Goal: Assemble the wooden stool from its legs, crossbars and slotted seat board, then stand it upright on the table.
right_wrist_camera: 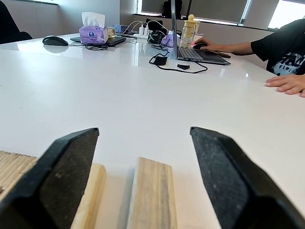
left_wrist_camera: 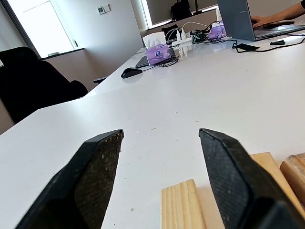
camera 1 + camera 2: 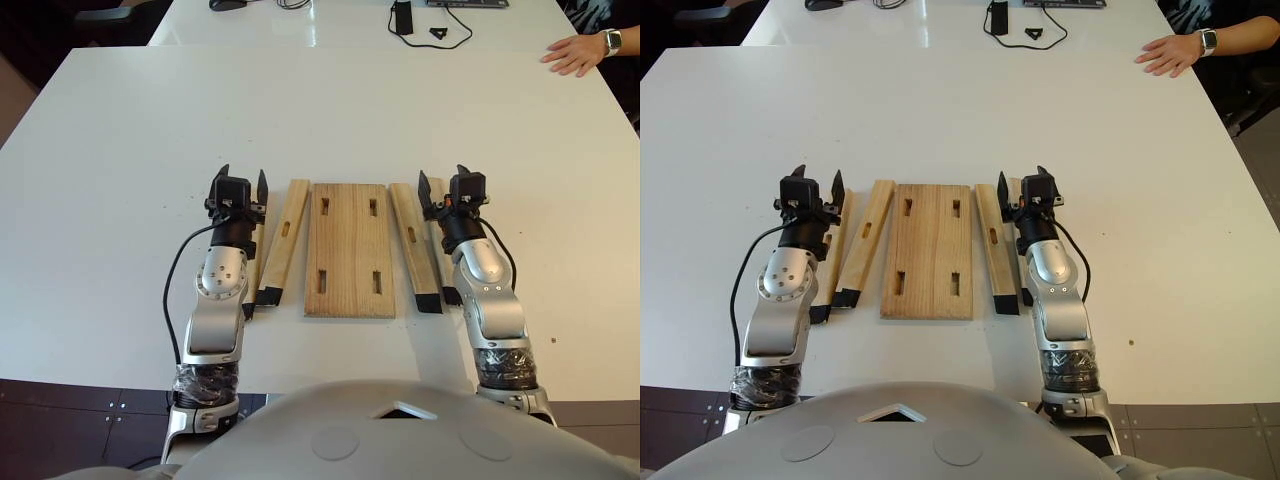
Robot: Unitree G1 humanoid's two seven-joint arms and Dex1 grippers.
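Seat board (image 3: pixel 349 250) lies on table (image 3: pixel 320 120) far from edges; left claw (image 3: pixel 243 178), right claw (image 3: pixel 442 180) gape empty.

Hidden under the left arm (image 3: pixel 222 285): most of the outer left wooden piece (image 3: pixel 256 260); leg or crossbar not determinable. Hidden under the right arm (image 3: pixel 488 290): most of the outer right wooden piece (image 3: pixel 441 265). Cut off by the frame edge in the wrist views: left plank end (image 2: pixel 183 207), right plank end (image 1: pixel 152 195).

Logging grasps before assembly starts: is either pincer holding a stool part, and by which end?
Nothing is held. Left pincer and right pincer are open over the far ends of the legs.
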